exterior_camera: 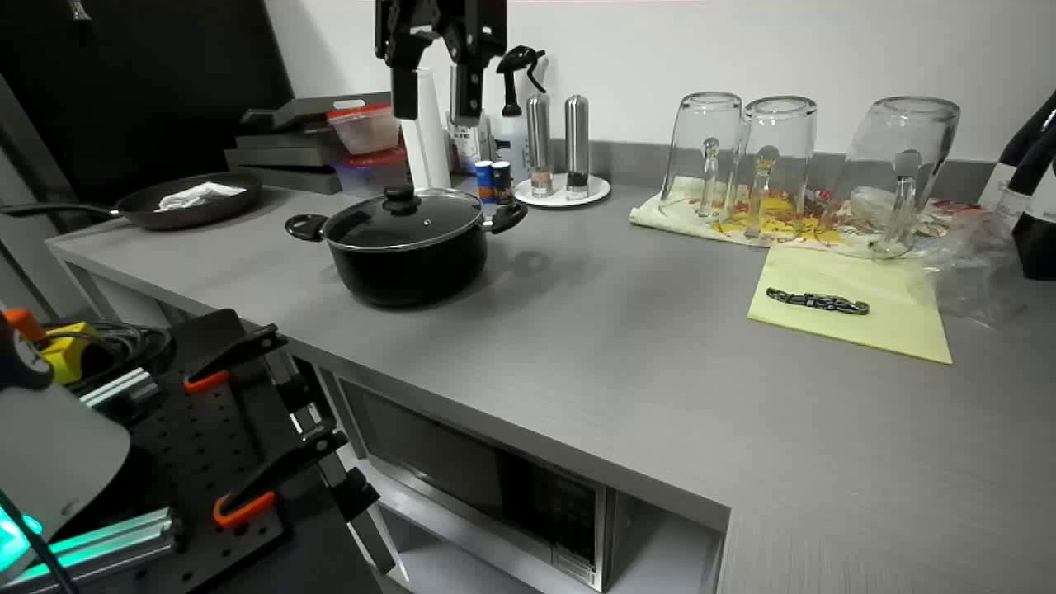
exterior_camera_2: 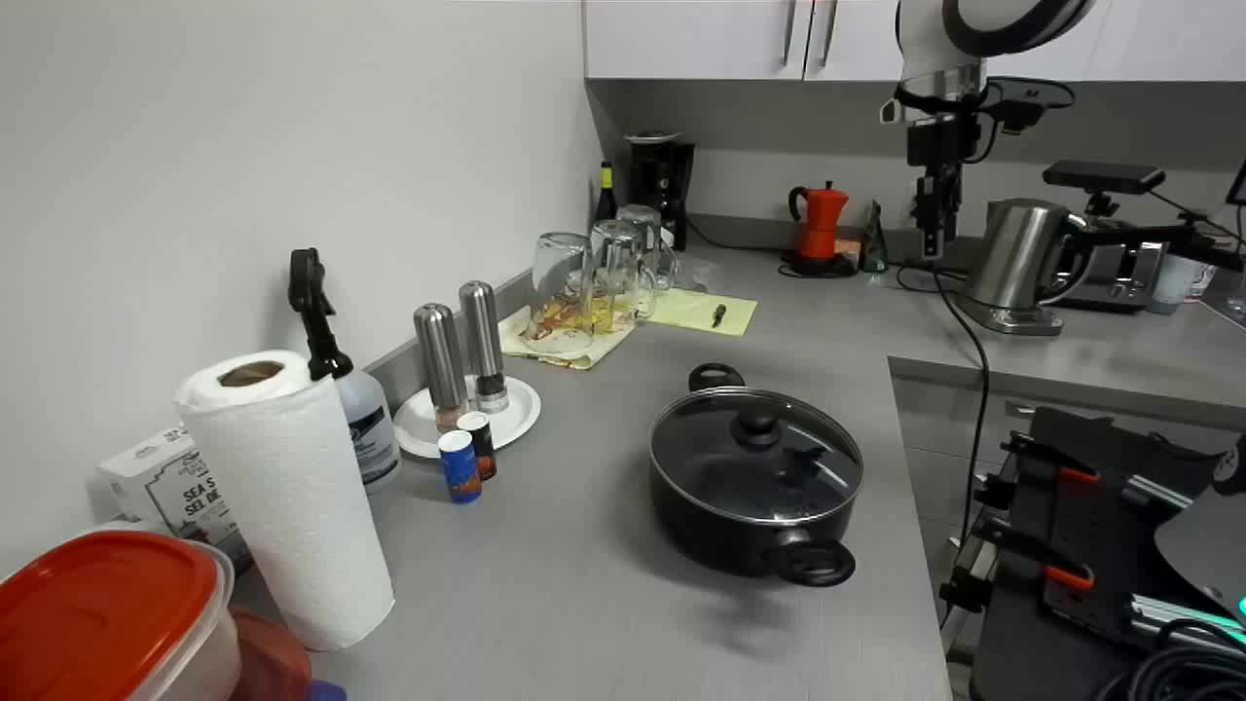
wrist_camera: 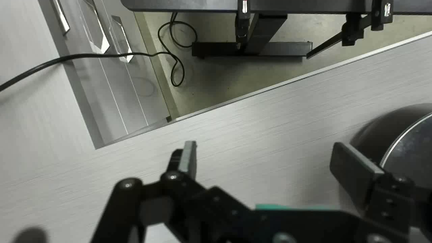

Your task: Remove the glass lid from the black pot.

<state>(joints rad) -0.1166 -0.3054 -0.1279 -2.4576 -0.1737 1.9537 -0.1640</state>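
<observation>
In an exterior view, the glass lid is seated on the black pot, at the left of the grey counter. Three upturned glass mugs stand at the far right. The gripper hangs high, its fingers apart.

In an exterior view, the lidded pot stands at the near right, a paper towel roll at the near left; the gripper is raised on the far side, well apart from the pot.

In the wrist view, the fingers are spread wide above the counter; pot and lid show in part at the right edge, partly hidden by one finger.
</observation>
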